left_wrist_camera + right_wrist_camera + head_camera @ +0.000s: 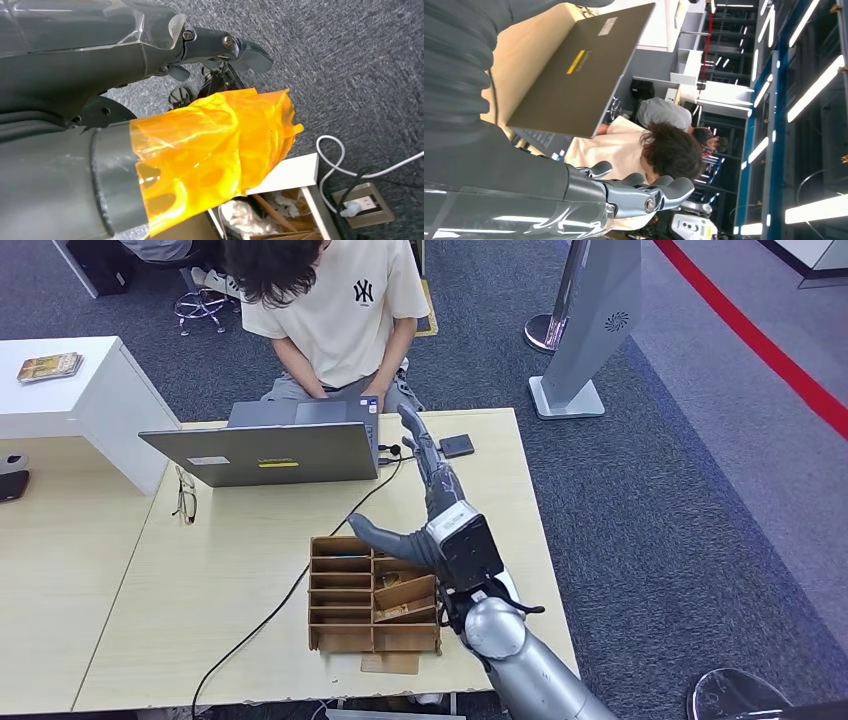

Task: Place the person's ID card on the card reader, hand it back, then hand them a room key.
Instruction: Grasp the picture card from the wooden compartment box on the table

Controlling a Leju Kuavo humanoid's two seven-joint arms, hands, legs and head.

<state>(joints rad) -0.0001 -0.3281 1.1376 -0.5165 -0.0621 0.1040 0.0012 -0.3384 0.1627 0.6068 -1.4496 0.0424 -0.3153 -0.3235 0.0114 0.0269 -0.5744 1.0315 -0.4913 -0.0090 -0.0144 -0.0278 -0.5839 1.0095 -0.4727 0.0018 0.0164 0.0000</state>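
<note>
My right hand reaches over the light wooden table, fingers stretched toward the seated person and thumb spread above the wooden card rack. It holds nothing. Just to the right of its fingers lies the small black card reader. In the right wrist view the right hand shows bare fingers in front of the person. My left hand hangs over grey carpet, its thumb wrapped in orange film, fingers out straight and holding nothing. Tan cards lean in the rack's compartments.
An open grey laptop stands between the person and the rack, with a black cable trailing to the front edge. Folded glasses lie left of it. One flat card lies in front of the rack. A white counter stands at the left.
</note>
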